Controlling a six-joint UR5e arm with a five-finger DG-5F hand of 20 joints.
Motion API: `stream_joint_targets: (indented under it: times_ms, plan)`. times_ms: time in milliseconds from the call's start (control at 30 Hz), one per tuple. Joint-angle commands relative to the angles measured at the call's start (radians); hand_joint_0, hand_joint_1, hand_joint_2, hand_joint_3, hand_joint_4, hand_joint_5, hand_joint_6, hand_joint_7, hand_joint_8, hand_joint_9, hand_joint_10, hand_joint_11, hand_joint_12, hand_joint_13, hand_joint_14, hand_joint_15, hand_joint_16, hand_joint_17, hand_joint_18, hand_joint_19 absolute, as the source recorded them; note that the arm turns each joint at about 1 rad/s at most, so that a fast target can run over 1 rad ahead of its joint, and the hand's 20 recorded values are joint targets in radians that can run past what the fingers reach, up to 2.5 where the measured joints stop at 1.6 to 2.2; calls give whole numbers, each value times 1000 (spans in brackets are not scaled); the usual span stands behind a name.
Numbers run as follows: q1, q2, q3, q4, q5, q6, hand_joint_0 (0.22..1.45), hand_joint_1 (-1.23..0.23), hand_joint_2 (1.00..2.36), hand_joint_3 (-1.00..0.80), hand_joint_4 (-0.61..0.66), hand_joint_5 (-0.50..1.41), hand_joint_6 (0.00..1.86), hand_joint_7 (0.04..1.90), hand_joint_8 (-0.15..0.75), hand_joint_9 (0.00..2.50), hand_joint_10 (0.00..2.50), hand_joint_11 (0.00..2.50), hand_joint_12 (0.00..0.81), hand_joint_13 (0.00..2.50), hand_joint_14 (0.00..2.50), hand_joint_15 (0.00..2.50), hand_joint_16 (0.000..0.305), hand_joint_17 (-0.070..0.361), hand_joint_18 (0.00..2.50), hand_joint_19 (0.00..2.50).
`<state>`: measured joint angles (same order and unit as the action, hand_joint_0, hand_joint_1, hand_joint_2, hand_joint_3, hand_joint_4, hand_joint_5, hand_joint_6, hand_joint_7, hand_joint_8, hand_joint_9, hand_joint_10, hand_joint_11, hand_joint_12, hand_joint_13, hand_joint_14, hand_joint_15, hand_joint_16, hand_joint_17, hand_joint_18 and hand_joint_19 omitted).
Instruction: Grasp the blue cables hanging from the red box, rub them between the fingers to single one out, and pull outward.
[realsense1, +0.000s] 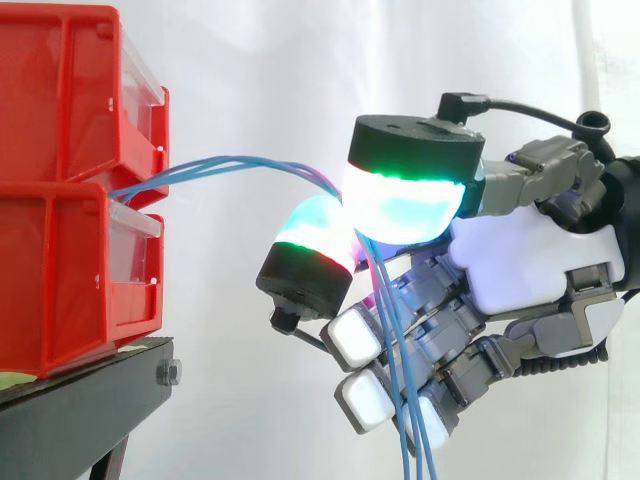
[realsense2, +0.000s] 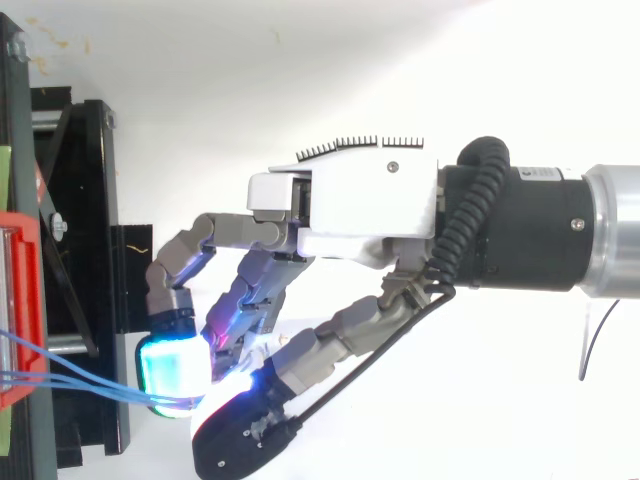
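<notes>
Closest to the side camera, the hand (realsense1: 530, 260) reaches in from the right with its fingers curled, and two large fingertips (realsense1: 405, 205) close on the blue cables (realsense1: 240, 165). One pad glows cyan with a green rim; the other, lower and to its left, shows blue, green and red. The strands are pinched where these two pads meet. Below the pinch the cables drop steeply past the lower curled fingers, whose pads glow white, and run out of the bottom of the view. From the pinch towards the left they rise in a shallow arc, bunched close together, and fan slightly as they reach the red bins (realsense1: 60, 100). They go in at the gap between the upper bin and the clear-fronted drawer of the lower one. The two bins sit stacked on the black stand (realsense1: 90, 400), well apart from the hand. From above, the arm (realsense2: 540, 230) comes in from the right edge and the cables stretch from the red bin at the left edge to the glowing pads. The white curtain (realsense1: 260, 60) hangs behind everything.
</notes>
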<state>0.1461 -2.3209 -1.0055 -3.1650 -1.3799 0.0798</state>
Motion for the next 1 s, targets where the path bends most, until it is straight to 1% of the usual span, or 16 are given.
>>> stream_joint_targets:
  times_ms: [0,100,233,333,367,400,467,533,700,767,800,867,900,967]
  plan:
    - [1,0,1,-3,-1,0,573,-681,1011,-220,66,-120,906,1098,305,992,10,388,432,882,16,485,57,128,823,535]
    - [1,0,1,-3,-1,0,572,-672,1011,-214,69,-120,905,1104,313,990,12,383,438,882,15,485,57,128,824,533]
    - [0,0,7,-4,-4,0,596,-761,1015,-189,108,-136,914,1082,327,961,11,434,431,867,16,494,54,122,801,519]
    - [0,0,10,-16,-4,0,623,-817,1017,-195,76,-154,928,1056,317,917,13,473,412,834,17,493,51,114,775,526]
    - [0,0,10,-20,-4,0,654,-873,1018,-213,67,-167,936,1054,313,889,13,486,408,819,17,494,50,112,767,515]
    - [0,0,10,-29,-5,0,662,-880,1017,-224,77,-168,938,1060,310,884,13,485,405,816,19,493,50,111,770,505]
    - [0,-2,10,-33,-5,0,715,-933,1014,-299,74,-178,949,1001,310,863,13,496,403,814,17,483,49,110,775,477]
    - [0,0,10,-35,-5,0,746,-948,1011,-354,90,-180,951,987,310,856,13,488,401,817,17,482,48,108,778,461]
    - [1,0,12,-35,-5,0,762,-947,1005,-444,111,-179,953,950,300,860,13,507,396,822,17,478,47,107,790,460]
    - [0,0,10,-35,-5,0,708,-930,1000,-500,134,-172,947,973,307,883,14,495,398,825,19,474,47,106,793,463]
    - [1,0,10,-35,-5,0,697,-919,1000,-500,136,-169,946,982,309,895,15,501,396,826,17,478,47,106,792,463]
    - [1,0,10,-35,-4,0,642,-850,1000,-500,144,-154,934,998,313,919,13,499,398,839,17,486,47,106,790,490]
    - [0,0,10,-35,-4,0,640,-848,1000,-500,147,-154,933,1000,312,921,13,496,398,839,17,486,47,106,791,490]
    - [0,0,10,-35,-4,0,596,-775,1000,-500,145,-140,920,1029,317,951,13,490,402,854,19,486,48,107,800,507]
